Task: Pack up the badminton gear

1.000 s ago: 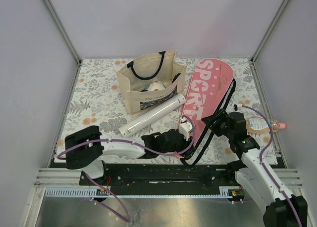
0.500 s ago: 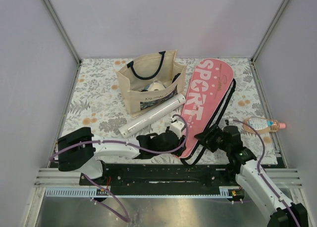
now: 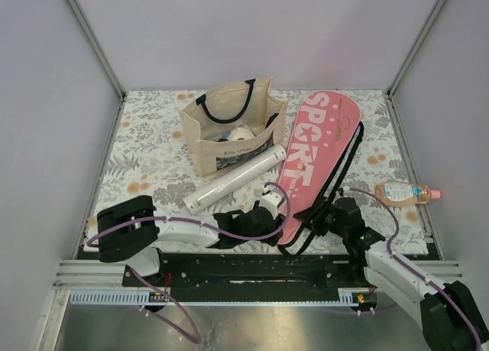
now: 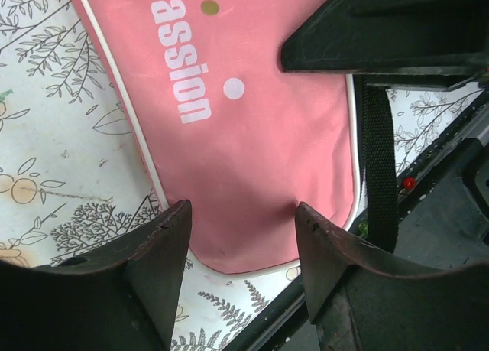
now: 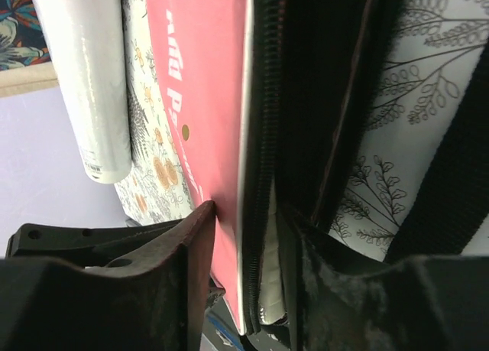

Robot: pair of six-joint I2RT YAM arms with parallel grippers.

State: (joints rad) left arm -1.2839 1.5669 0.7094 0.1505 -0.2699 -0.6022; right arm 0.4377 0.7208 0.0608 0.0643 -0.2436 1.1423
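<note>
Now the right gripper (image 5: 244, 213) sits low near the front edge of the flowered table (image 3: 145, 148). A second ago it hung higher, to the left of the small bottle (image 3: 403, 192), which we now see whole. Its fingers straddle the zipped edge of the pink SPORT cover (image 3: 319, 141), next to the black strap (image 3: 341, 175); we cannot tell whether they pinch it. The left gripper (image 4: 243, 213) has drawn back from over the cover to its narrow near end, fingers apart and holding nothing. The cover lies flat where it lay before, and the white tube (image 3: 233, 179) still rests between it and the tote bag (image 3: 221, 141)
</note>
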